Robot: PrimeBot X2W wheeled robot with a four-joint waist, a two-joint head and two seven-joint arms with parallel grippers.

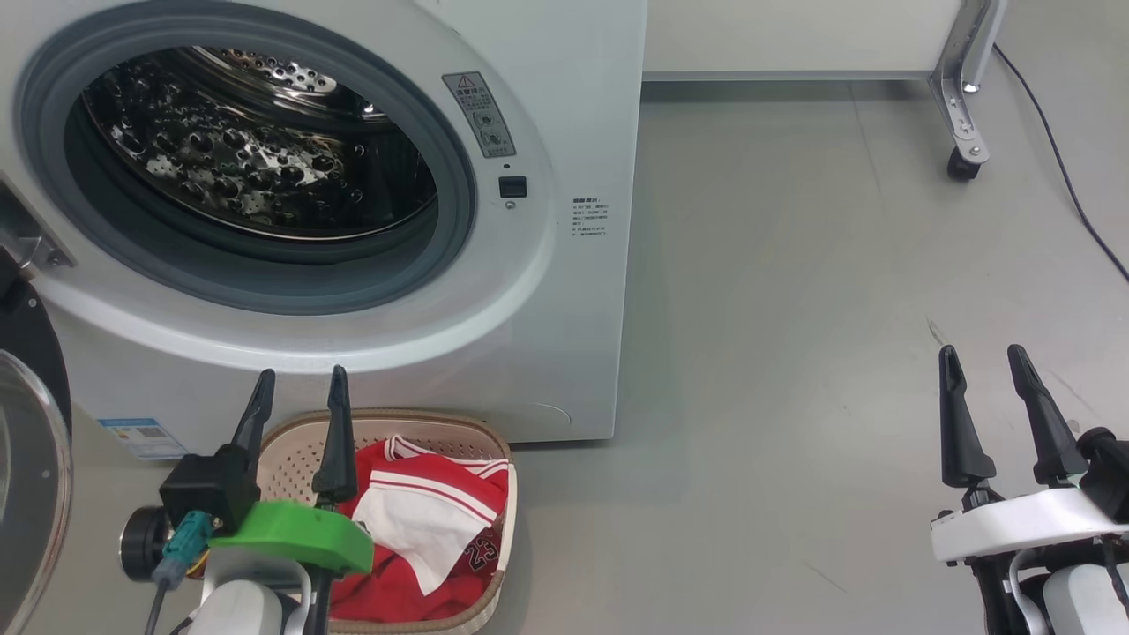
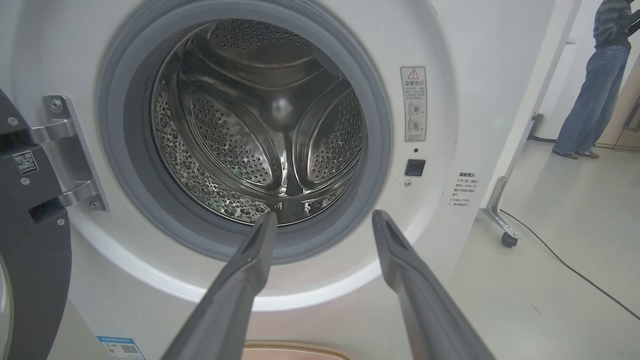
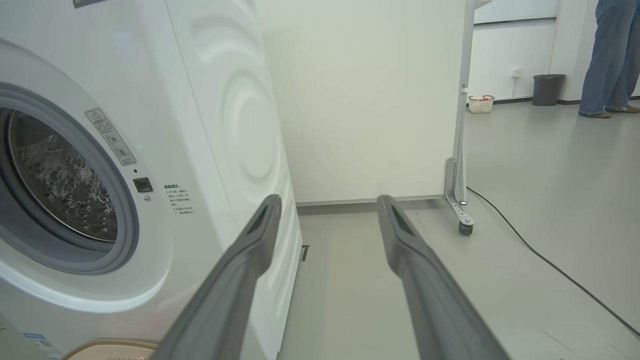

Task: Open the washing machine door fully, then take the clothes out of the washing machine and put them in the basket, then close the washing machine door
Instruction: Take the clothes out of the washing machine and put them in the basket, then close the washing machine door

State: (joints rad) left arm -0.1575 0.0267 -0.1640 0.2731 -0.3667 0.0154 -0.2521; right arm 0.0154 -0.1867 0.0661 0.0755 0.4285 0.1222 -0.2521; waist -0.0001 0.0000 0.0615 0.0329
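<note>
The white washing machine stands with its steel drum bare inside the grey seal. Its door hangs swung open at the far left, black rim and glass showing, held by a metal hinge. On the floor before the machine sits the cream basket, holding the red and red-and-white clothes. My left gripper is open above the basket's left half, nothing between its fingers, pointing at the drum's lower rim. Off to the right my right gripper is open over bare floor.
A white panel on a metal leg with a castor stands at the back right, and a black cable runs across the grey floor. A person in jeans stands far off, near a dark bin and a small white basket.
</note>
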